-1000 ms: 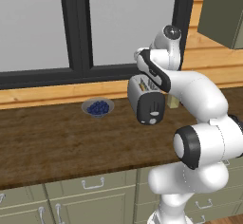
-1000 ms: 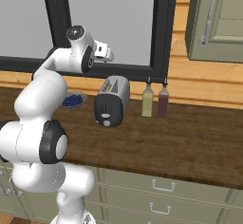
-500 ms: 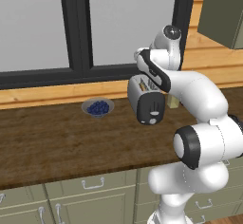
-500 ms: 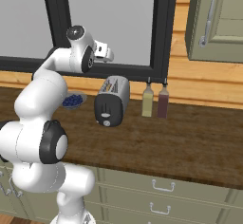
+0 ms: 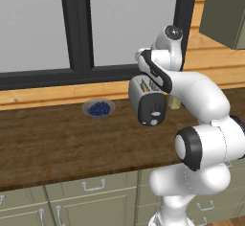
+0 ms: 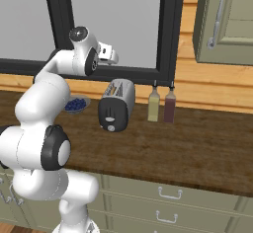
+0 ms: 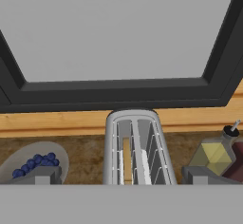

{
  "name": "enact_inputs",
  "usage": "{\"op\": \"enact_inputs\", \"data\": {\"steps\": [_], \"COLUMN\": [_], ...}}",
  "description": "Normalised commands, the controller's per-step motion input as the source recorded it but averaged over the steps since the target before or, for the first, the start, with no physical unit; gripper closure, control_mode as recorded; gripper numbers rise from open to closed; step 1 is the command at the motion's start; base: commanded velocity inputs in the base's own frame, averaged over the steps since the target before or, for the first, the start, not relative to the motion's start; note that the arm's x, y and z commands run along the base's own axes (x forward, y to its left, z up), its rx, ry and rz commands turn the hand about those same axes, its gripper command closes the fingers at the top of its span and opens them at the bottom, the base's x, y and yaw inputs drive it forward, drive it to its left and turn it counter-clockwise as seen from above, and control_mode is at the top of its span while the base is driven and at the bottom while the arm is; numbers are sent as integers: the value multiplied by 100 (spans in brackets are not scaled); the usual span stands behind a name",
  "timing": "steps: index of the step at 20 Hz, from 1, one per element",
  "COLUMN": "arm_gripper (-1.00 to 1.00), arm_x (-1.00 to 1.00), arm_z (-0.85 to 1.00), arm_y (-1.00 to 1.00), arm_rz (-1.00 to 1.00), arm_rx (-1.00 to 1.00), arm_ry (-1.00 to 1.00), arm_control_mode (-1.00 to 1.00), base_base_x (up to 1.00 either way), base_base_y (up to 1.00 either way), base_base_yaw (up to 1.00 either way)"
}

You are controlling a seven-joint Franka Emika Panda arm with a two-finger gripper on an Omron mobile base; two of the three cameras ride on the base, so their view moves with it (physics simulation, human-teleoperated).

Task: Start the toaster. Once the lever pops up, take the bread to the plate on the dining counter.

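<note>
The silver-white toaster stands on the wooden worktop below the window, its black end face toward me. The pale lever sits on that face, above the round knob. The bread stands tan in the left slot of the toaster, and its top edge just shows. My gripper hangs above and slightly in front of the toaster, open, its fingertips wide apart and holding nothing. The plate and the dining counter are out of view.
A grey bowl of blueberries sits left of the toaster. Two bottles stand to its right against the window sill. A wall cabinet hangs at the upper right. Grey-green drawers run below the worktop.
</note>
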Motion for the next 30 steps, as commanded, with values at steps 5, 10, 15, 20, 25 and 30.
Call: {"op": "enact_inputs", "data": {"steps": [5,10,15,20,25,30], "arm_gripper": [-100,-100,-100,-100,-100,-100], "arm_x": [0,0,0,0,0,0], "arm_z": [0,0,0,0,0,0], "arm_y": [0,0,0,0,0,0], "arm_rz": [0,0,0,0,0,0], "arm_rx": [0,0,0,0,0,0], "arm_ry": [0,0,0,0,0,0], "arm_control_mode": [-100,-100,-100,-100,-100,-100], "base_base_x": [0,0,0,0,0,0], "base_base_y": [0,0,0,0,0,0], "base_base_yaw": [0,0,0,0,0,0]}}
